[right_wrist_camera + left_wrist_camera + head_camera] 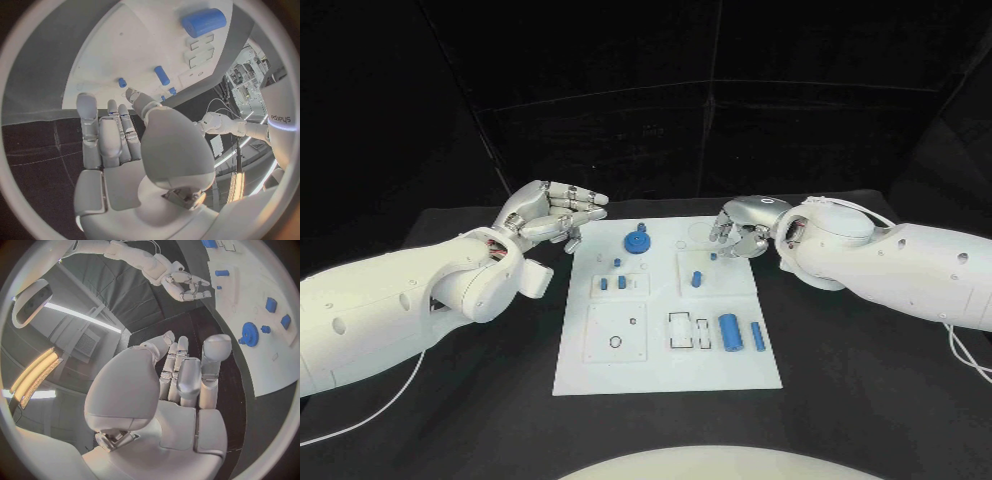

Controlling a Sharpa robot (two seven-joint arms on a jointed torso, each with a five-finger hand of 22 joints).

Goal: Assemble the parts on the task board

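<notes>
Here both empty hands, left hand (557, 212) and right hand (741, 226), flank the task board (666, 375), fingers loosely apart.

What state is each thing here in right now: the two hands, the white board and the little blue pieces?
Left hand: holds nothing, fingers curled, raised beside the board's far left corner.
Right hand: holds nothing, over the board's far right corner.
Task board: lying flat on the table.
Blue gear: resting on the board's far part, untouched.
Large blue cylinder: lying on its side on the board.
Slim blue peg: lying beside the cylinder.
</notes>
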